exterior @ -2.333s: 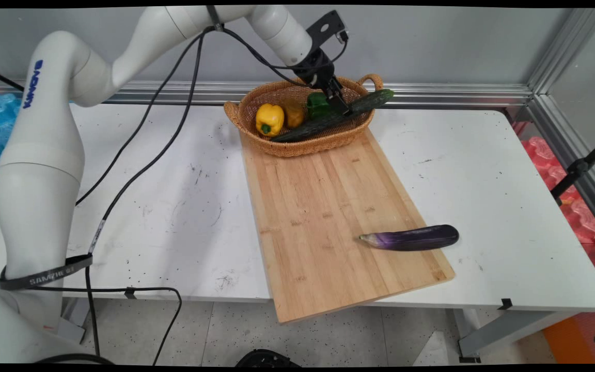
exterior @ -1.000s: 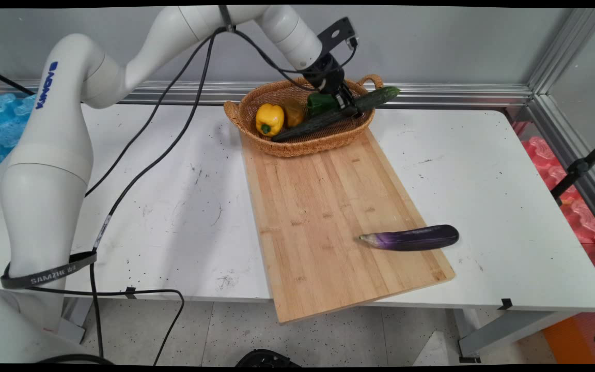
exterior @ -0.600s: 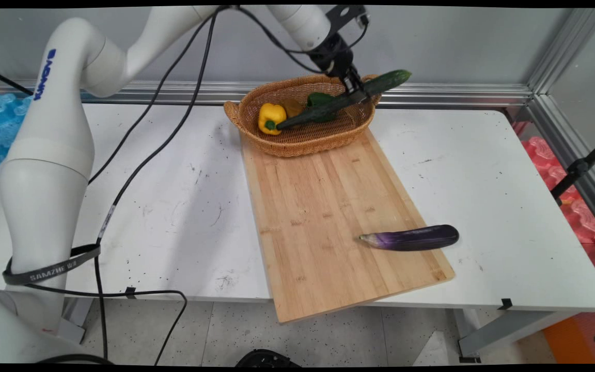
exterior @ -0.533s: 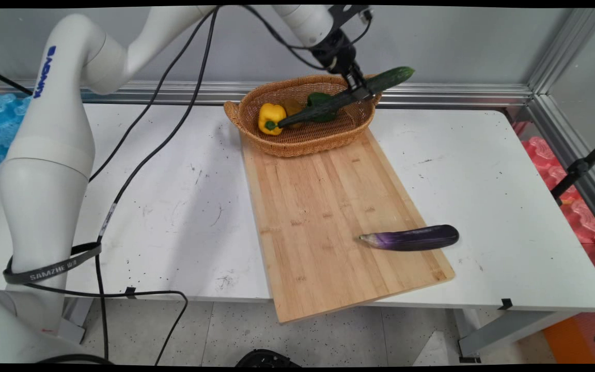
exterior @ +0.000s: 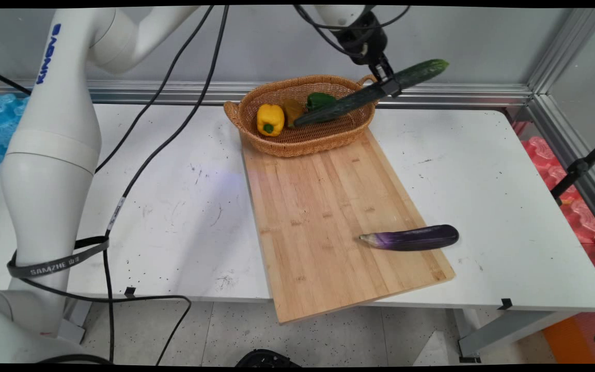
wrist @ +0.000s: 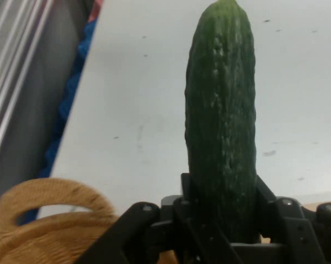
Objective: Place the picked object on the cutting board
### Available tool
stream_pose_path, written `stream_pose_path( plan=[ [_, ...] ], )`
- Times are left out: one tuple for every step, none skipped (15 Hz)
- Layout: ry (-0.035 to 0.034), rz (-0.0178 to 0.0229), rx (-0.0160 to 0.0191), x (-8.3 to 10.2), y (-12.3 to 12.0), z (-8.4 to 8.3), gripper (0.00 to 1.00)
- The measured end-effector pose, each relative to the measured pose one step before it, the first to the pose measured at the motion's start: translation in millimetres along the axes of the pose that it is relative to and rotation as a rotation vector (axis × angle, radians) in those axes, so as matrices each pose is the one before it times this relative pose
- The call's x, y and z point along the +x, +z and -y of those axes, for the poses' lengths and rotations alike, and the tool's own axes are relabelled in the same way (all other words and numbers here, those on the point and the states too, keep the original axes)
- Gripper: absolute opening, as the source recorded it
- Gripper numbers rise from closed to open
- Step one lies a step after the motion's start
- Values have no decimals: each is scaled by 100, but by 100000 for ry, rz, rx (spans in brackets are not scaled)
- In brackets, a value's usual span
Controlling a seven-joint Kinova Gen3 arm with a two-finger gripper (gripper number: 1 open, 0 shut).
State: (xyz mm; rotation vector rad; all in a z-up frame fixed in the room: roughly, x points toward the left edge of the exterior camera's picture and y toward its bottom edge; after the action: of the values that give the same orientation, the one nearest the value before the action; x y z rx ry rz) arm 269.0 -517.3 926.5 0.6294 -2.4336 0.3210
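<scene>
The pincer (exterior: 388, 85) grips a cucumber (exterior: 370, 93) clear above the basket (exterior: 302, 142); peppers lie below, an eggplant (exterior: 411, 237) far nearer the camera.

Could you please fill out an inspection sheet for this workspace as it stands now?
Surface: white table, scuffed and speckled; wooden board lying on it.
Things: cucumber held tilted in the air above the basket; yellow pepper, green pepper and a brownish item inside the basket; eggplant on the board's near right corner.
Clutter: nothing seen.
Gripper: gripper shut on the cucumber.
Cables: black cables hanging from the arm.
Surroundings: grey wall, aluminium rails.
</scene>
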Motion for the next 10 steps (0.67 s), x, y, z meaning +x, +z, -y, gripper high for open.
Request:
stream_pose_path(
  plan=[
    [-515,445,-802,340,-55,-708,0],
    [-518,593,-874,345,-38,-911,0],
    [-398,694,-730,282,25,-975,0],
    [-576,1066,-684,262,88,-1333,0],
    [-622,766,-433,147,105,-938,0],
    [-489,522,-268,40,72,-611,0],
    [-858,715,-429,29,122,-890,0],
    [-1238,815,-568,-70,161,-1043,0],
    [-1569,790,-634,-190,189,-977,0],
    [-1306,737,-596,-236,192,-865,0]
  ],
)
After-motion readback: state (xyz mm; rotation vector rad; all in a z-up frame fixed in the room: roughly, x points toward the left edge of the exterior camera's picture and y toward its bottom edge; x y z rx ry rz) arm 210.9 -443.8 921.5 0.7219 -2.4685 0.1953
